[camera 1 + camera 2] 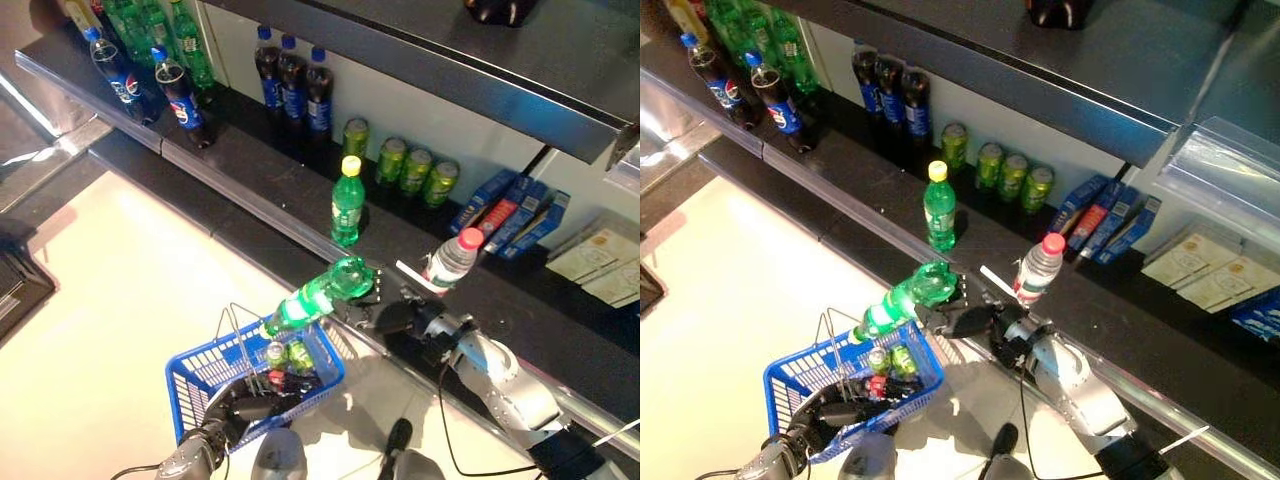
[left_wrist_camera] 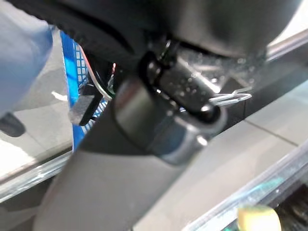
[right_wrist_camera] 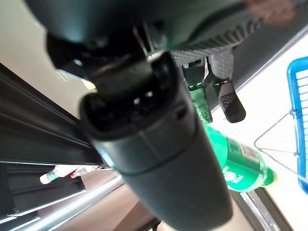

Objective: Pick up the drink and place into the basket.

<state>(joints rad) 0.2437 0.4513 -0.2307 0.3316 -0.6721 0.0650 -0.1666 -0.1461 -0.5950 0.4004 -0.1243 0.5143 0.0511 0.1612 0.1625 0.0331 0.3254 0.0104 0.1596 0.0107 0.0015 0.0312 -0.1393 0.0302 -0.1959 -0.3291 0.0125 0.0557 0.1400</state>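
My right hand (image 1: pixel 395 315) is shut on a green drink bottle (image 1: pixel 318 295) and holds it tilted, cap end down, over the blue basket (image 1: pixel 200 372). The bottle also shows in the right eye view (image 1: pixel 902 301) and past my fingers (image 3: pixel 226 98) in the right wrist view (image 3: pixel 238 161). My left hand (image 1: pixel 235 410) is shut on the basket's thin wire handles (image 1: pixel 240 325) and holds the basket up in front, at the lower left. Small drinks (image 1: pixel 288 355) lie inside the basket.
A dark shelf (image 1: pixel 250 170) runs across with a metal front rail. On it stand a green bottle with a yellow cap (image 1: pixel 346 202), a clear bottle with a pink cap (image 1: pixel 452 259), green cans (image 1: pixel 415 170), dark cola bottles (image 1: pixel 292 85) and blue boxes (image 1: pixel 510 212).
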